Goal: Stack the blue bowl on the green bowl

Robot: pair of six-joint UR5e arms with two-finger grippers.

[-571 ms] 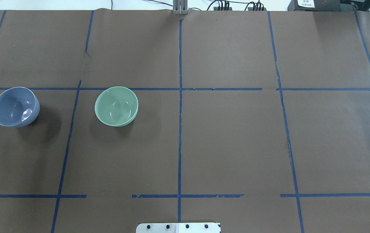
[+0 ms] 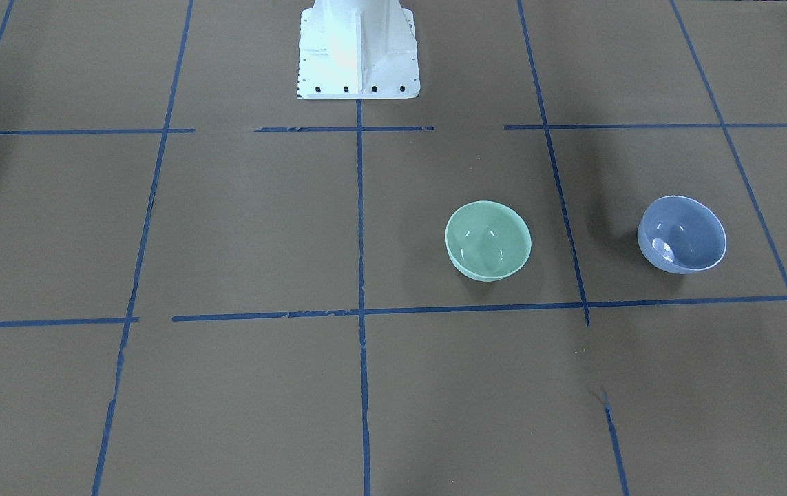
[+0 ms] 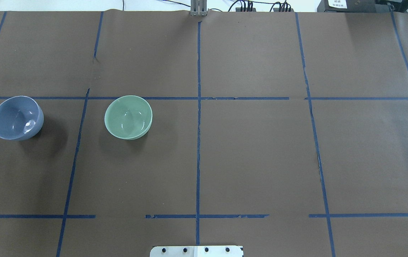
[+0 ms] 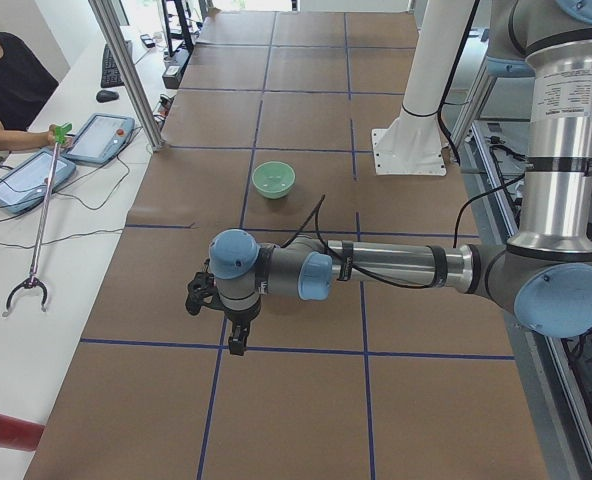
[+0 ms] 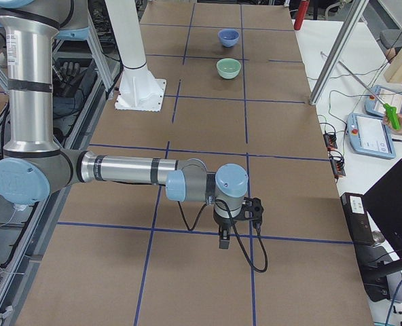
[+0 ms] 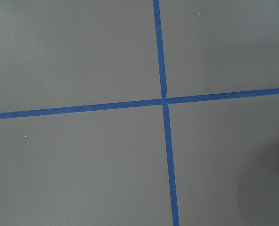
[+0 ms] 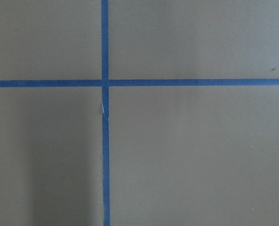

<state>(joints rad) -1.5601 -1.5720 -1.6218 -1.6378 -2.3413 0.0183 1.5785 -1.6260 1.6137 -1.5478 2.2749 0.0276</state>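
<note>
The glossy blue bowl [image 3: 16,117], well apart from the green bowl [image 3: 128,117], could slip from a rim pinch. Left hand [image 4: 238,345] and right hand [image 5: 223,242]: apart.

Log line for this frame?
stage: unstacked | blue bowl: on table, apart from green bowl | left claw: clear of bowls, state unclear | right claw: clear, state unclear

Brown bench [image 7: 191,150] crossed by two blue tape lines [image 7: 104,165] meeting upper left; a shadow darkens the lower left corner.
</note>
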